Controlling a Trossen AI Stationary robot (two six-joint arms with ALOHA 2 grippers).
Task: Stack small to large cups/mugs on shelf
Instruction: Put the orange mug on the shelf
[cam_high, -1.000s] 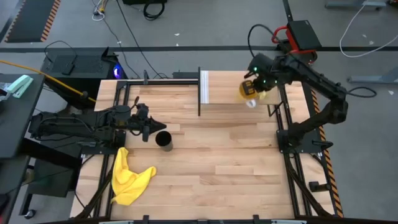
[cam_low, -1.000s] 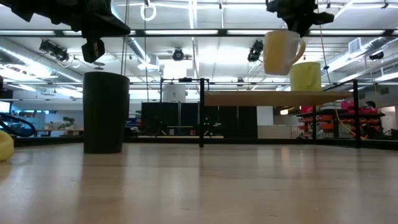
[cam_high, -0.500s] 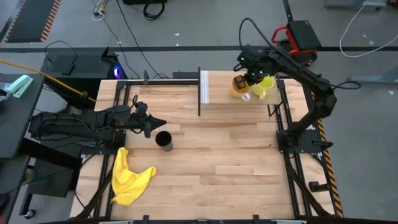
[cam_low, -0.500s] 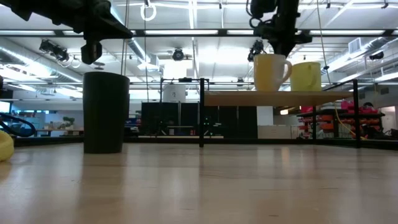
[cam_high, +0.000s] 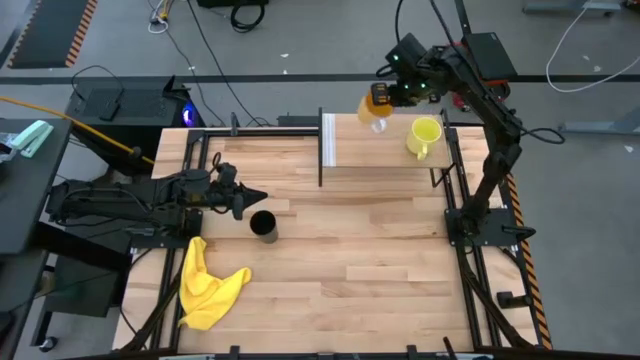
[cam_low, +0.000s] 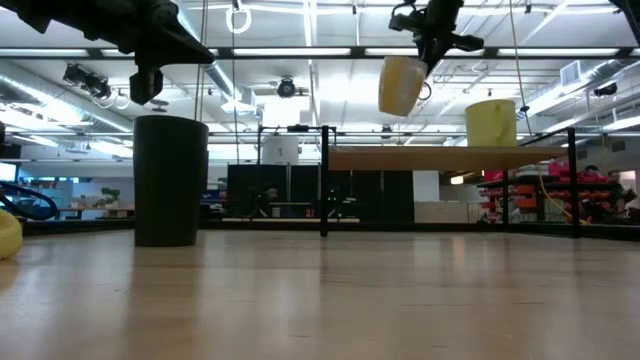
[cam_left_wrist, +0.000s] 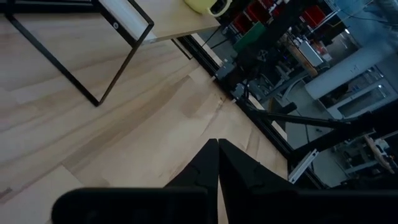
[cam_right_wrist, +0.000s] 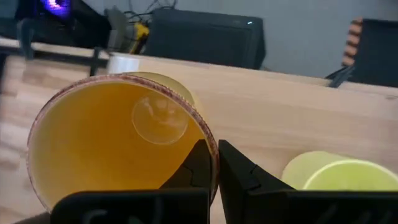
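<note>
My right gripper is shut on the orange mug, held in the air over the far edge of the shelf. In the low view the mug hangs tilted above the shelf board. The yellow-green mug stands upright on the shelf's right end. The black tumbler stands upright on the tabletop at the left. My left gripper is shut and hovers just beyond the tumbler, toward the left edge. My right gripper holds the orange mug by its rim, with one finger inside the cup and the other outside its wall. The fingers come from above. The mug is lifted clear of the shelf and hangs tilted below them.
A crumpled yellow cloth lies on the tabletop near the left front corner. The shelf's white end panel lies flat at its left end, with dark posts under the board. Metal frame rails run along the table's edges.
My right gripper lowered the orange mug to the shelf board beside the yellow-green mug, then lifted it again and carried it toward the shelf's left end and the table's far edge. The mug now hangs tilted instead of upright. The left arm kept still.
</note>
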